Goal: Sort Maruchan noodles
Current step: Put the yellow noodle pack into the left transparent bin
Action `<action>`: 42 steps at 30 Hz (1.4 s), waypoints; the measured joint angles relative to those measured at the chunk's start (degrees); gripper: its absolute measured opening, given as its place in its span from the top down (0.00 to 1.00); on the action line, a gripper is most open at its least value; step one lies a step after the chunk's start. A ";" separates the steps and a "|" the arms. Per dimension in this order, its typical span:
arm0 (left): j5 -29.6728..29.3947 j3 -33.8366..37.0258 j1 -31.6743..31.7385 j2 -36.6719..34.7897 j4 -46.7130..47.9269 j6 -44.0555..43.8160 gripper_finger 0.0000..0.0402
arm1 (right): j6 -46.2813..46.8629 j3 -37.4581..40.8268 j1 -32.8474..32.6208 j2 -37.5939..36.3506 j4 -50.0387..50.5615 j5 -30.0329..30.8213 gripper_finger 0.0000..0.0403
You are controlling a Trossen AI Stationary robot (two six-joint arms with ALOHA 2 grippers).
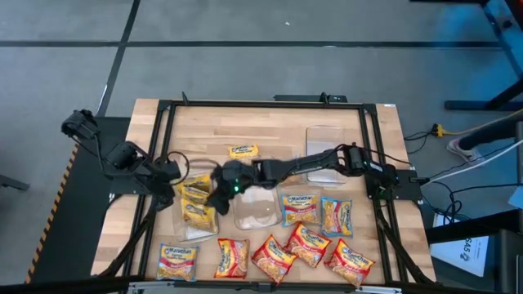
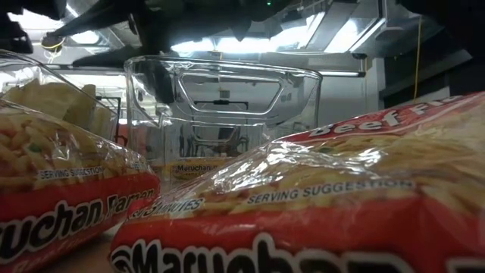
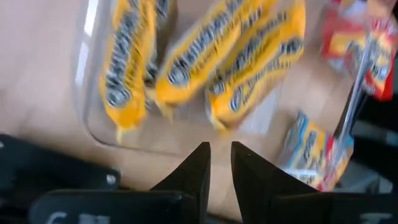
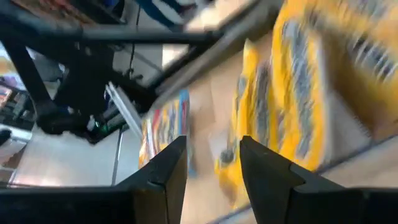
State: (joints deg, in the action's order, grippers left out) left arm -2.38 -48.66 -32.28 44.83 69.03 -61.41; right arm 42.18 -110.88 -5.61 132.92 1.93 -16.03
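Midway through sorting: yellow packets binned at left, the rest loose.

Leftmost, the left gripper (image 1: 173, 169) moves at the left tray (image 1: 181, 219), fingers narrowly parted and empty, above the yellow packets (image 1: 197, 201) stacked inside. Beside it, the right gripper (image 1: 219, 181) hovers at that tray's edge, fingers moderately apart, holding nothing visible. Next comes an empty clear tray (image 1: 254, 214); rightward, red and blue-edged Maruchan noodles (image 1: 317, 231) lie loose, and one stray yellow packet (image 1: 243, 150) sits farther back. Likely next: fetching another packet.
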 joint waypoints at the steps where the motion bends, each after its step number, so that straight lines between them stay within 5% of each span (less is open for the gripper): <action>1: -1.51 -0.55 0.27 -0.32 0.01 0.16 0.86 | -0.29 -1.22 0.57 0.00 -0.03 -0.17 0.64; 8: -22.80 -7.25 2.10 -3.16 1.63 6.77 0.86 | -6.48 -13.33 6.00 -0.04 13.07 -0.70 0.64; 13: -48.31 -10.87 3.11 -4.62 1.69 12.67 0.86 | -15.32 -24.33 11.35 -0.17 33.91 0.10 0.64; 15: -57.52 -11.19 3.70 -4.85 -0.36 15.08 0.86 | -17.00 -22.24 13.69 -3.06 36.89 0.52 0.64; 20: -64.12 -10.38 7.40 -3.78 -4.05 23.56 0.86 | -21.51 -21.83 18.68 -8.01 56.04 5.17 0.64; 25: -58.38 -4.46 15.35 -1.97 -12.20 28.18 0.86 | -24.45 -21.74 21.56 -9.26 73.91 16.07 0.64; 28: -50.27 -0.25 21.94 -1.53 -21.96 32.64 0.86 | -23.03 -21.72 22.41 -9.40 78.48 17.37 0.64; 35: -16.08 3.97 44.31 5.34 -52.24 45.29 0.86 | -22.70 -21.72 22.45 -9.24 87.12 15.76 0.64; 42: 13.66 -0.34 61.59 21.80 -52.46 42.16 0.84 | -24.47 -18.77 22.14 -11.12 87.96 12.81 0.64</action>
State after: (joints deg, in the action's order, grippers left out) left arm 11.28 -49.01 29.31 66.63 16.57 -19.25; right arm 17.71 -129.65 16.53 121.80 89.90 -3.22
